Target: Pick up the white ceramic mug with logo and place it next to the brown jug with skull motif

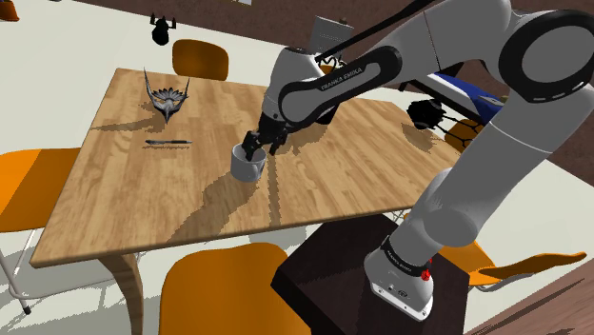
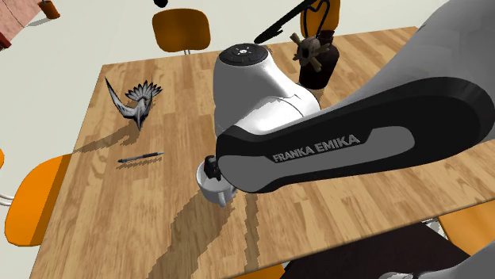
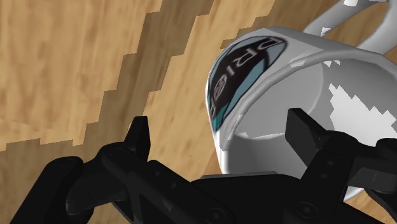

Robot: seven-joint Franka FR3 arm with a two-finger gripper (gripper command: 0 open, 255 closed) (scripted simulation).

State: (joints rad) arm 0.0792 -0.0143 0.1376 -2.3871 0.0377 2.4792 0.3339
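A white mug (image 1: 247,167) with a dark blue-and-black logo stands upright near the middle of the wooden table (image 1: 114,205). My black gripper (image 1: 260,145) hangs right over its rim, open. In the wrist view the mug (image 3: 267,83) has its logo side wall between the fingers: one fingertip (image 3: 139,135) is outside and apart from the wall, the other fingertip (image 3: 304,130) is over the opening. The mug (image 2: 214,192) pokes out below my forearm in the second exterior view. The dark brown jug (image 2: 316,62) with a skull motif stands at the table's far edge, also seen as the jug (image 1: 425,113).
A grey bird-like figure (image 1: 167,96) and a dark pen (image 1: 168,143) lie towards the shoulder view's left. Orange chairs (image 1: 200,59) ring the table. My stand (image 1: 343,276) abuts the near table edge. Bare wood lies between mug and jug.
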